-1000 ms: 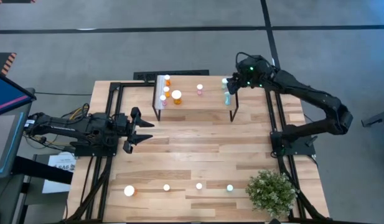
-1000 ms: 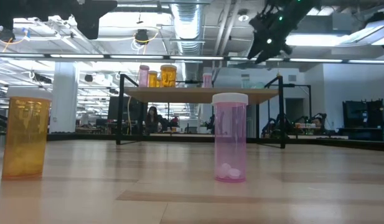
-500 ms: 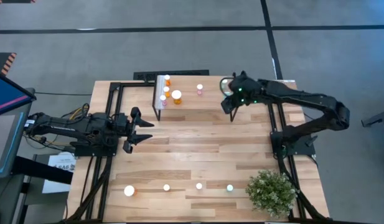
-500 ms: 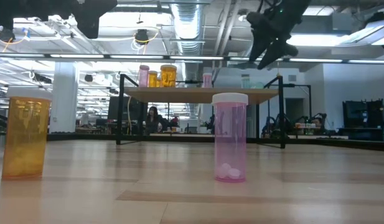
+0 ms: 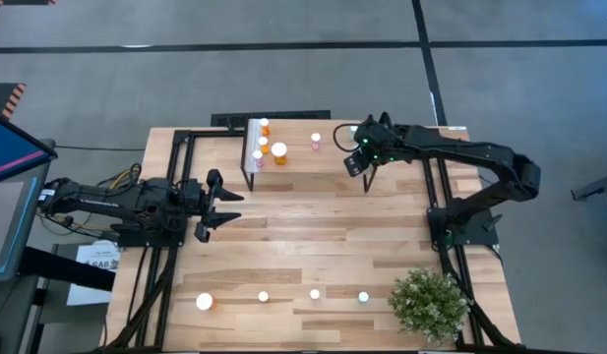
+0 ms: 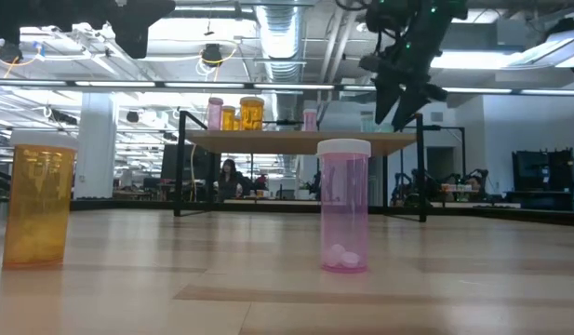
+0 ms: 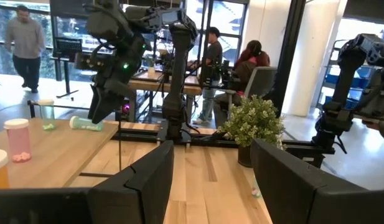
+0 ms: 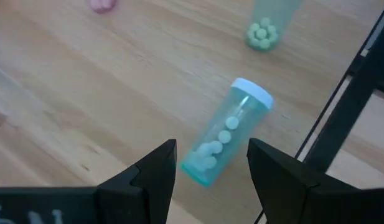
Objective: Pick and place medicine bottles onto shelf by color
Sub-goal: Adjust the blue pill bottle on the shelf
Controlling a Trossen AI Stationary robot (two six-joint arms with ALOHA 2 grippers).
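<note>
The shelf [image 5: 308,172] stands at the table's far side. Orange bottles [image 5: 279,151] and pink ones [image 5: 316,141] stand on it with their caps up. At its right end one teal bottle [image 8: 266,25] stands upright. A second teal bottle [image 8: 226,134] lies on its side on the shelf top. My right gripper [image 8: 210,168] hovers open just above this lying bottle, pointing steeply down, with a finger on either side of the bottle's bottom end. In the high view the right gripper [image 5: 357,165] hides that bottle. My left gripper [image 5: 224,205] waits open at the table's left.
Along the table's near edge stand a large orange bottle [image 5: 205,302], two small bottles [image 5: 264,295] [image 5: 315,293] and a teal one [image 5: 363,295]. A potted plant [image 5: 428,303] sits at the near right. The shelf's black leg [image 8: 353,106] runs close beside the lying bottle.
My right gripper has come down over the shelf's right end, moving toward the table's near edge and onto the lying teal bottle. It has tipped more steeply downward and rolled, and it has stayed open. No bottle has moved.
</note>
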